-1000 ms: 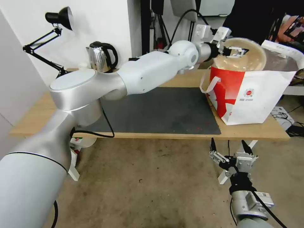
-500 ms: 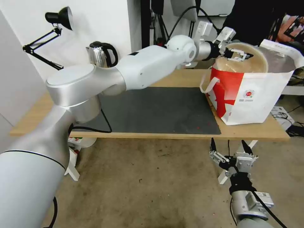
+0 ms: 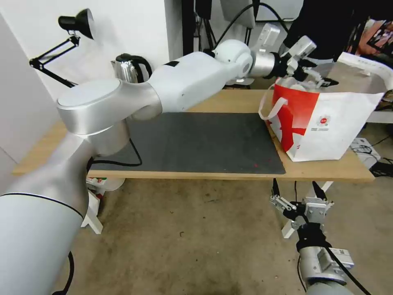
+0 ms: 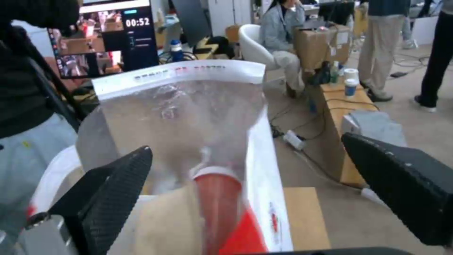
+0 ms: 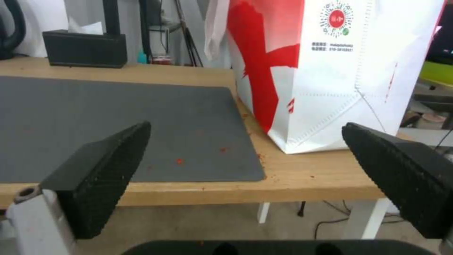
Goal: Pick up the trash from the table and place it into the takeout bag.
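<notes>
l gripper (image 3: 313, 78) spread wide over takeout bag (image 3: 327, 123)

The left arm (image 3: 123, 102) was made of smooth white and brushed silver shells, with a flat round silver cap at 1 joint, a white ball-shaped joint near the wrist and a thin black cable along it. The left gripper (image 3: 312, 78) and right gripper (image 3: 295, 192) each had 2 black, finely ribbed, wedge-shaped fingers (image 5: 101, 177) on silver metal mounts, with black cables behind the right one.
</notes>
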Controlling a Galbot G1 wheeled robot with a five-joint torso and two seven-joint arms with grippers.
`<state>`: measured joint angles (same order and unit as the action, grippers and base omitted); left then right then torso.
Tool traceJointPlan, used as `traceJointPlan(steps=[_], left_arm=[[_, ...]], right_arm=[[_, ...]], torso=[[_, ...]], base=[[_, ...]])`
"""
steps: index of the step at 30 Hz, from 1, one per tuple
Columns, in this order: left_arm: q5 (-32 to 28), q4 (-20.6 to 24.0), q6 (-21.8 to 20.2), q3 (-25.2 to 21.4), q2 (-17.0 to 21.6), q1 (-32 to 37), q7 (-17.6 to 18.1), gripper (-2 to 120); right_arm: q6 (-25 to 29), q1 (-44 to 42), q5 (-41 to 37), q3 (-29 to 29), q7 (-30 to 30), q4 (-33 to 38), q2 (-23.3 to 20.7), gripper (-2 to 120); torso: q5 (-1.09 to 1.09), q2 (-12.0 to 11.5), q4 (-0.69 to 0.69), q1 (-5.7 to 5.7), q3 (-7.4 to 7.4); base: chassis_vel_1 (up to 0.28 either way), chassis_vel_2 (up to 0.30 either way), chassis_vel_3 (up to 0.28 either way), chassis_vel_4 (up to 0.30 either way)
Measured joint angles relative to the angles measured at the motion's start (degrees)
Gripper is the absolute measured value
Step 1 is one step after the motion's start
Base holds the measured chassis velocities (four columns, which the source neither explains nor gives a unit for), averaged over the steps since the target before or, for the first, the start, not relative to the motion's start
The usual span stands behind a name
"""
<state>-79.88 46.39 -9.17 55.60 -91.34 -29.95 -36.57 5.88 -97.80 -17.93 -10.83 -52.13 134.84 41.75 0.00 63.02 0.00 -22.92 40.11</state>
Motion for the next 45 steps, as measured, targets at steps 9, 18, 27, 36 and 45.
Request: traceJointPlan(steps=[9, 18, 27, 36, 45], left_arm=[[-0.76, -0.30, 0.14, 0.59, -0.01, -0.06, 2.30, 100], [-1.01, -0.18, 0.10, -1.50, 0.04, 0.12, 3.69, 100], [0.33, 0.30, 0.75, -9.70, 0.86, 0.84, 7.07, 100], [6.27, 8.41, 5.64, -17.37, 10.33, 2.36, 18.57, 100], [19.43, 31.90, 11.78, -20.75, 31.87, 12.61, 34.87, 100]], right_arm=[[0.00, 0.00, 0.00, 0.00, 0.00, 0.00, 0.00, 100], [0.00, 0.00, 0.00, 0.00, 0.00, 0.00, 0.00, 100], [0.00, 0.00, 0.00, 0.00, 0.00, 0.00, 0.00, 100], [0.00, 0.00, 0.00, 0.00, 0.00, 0.00, 0.00, 100], [-0.01, 0.00, 0.00, 0.01, 0.00, 0.00, 0.00, 100]], torso=[[0.00, 0.00, -0.01, 0.00, 0.00], [0.00, 0.00, -0.01, 0.00, 0.00], [0.00, 0.00, -0.02, 0.00, 0.00], [-0.01, 0.00, -0.02, 0.00, 0.00], [-0.05, 0.00, 0.00, 0.01, 0.00]], base=[[0.000, 0.000, 0.000, 0.000], [0.000, 0.000, 0.000, 0.000], [0.000, 0.000, 0.000, 0.000], [0.000, 0.000, 0.000, 0.000], [0.000, 0.000, 0.000, 0.000]])
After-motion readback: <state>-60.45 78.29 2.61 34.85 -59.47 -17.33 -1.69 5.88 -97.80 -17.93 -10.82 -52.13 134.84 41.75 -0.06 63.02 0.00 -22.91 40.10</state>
